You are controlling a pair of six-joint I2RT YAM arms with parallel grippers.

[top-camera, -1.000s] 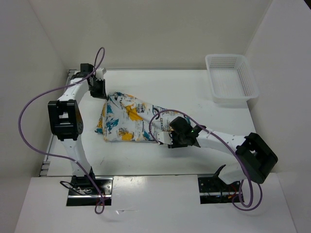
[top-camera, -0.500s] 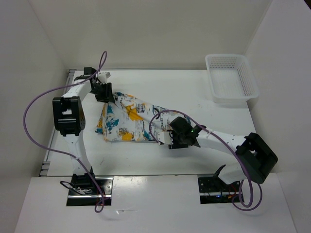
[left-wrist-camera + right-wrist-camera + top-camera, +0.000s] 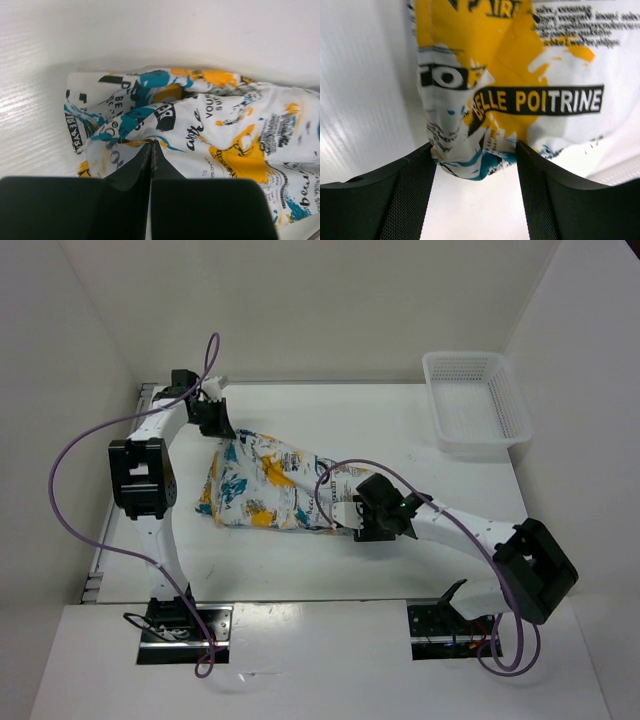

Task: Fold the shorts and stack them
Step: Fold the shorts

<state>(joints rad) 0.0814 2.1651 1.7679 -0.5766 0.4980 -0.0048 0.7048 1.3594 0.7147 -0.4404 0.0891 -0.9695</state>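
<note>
**Right jaws:** Set at the 4 o'clock corner of the shorts, on the near edge. The gap is moderate and filled by a bunched hem corner that touches both inner faces. This is judged a release, with the jaws opening to let go of the corner.

**Shorts:** They lie on the surface, left of centre, as a wrinkled wedge. No neat fold is made yet.

**Left jaws:** Set at the cloth's 11 o'clock corner and pressed to a thin slit, with puckered cloth at the tips. This is judged a pinch, probably to anchor or lift that corner.

**Basket:** At 1 o'clock, well apart from the cloth.

**Not determined:** The number of cloth layers cannot be counted. The waistband cannot be told from the leg openings. Only 1 pair of shorts is in view, and no stack.
</note>
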